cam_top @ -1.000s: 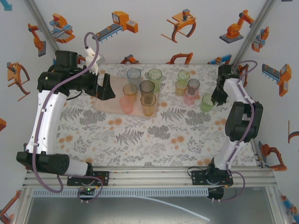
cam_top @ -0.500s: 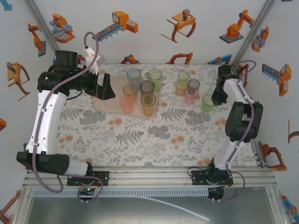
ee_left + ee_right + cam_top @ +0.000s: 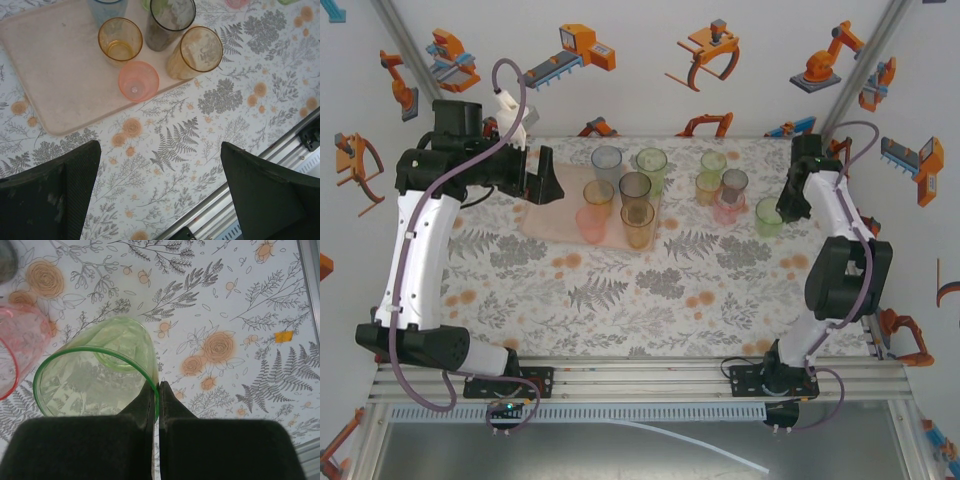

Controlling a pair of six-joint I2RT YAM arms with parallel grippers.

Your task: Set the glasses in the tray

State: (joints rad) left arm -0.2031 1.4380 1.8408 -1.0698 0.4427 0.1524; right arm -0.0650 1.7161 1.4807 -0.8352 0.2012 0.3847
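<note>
Left to right: I am holding the left gripper [image 3: 542, 180] wide open near the left end of the tray [image 3: 552, 222]. Several glasses [image 3: 620, 205] are standing on it. The right gripper [image 3: 156, 390] is pinching the rim of the green glass [image 3: 100, 380], right of the tray.

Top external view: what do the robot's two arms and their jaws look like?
Both the left arm and the right arm mix white shells with black joint housings and black bases. A purple-grey cable loops loosely along each arm. The jaws are matte black, broad and blocky, narrowing toward the tips. I can make out no markings.
</note>
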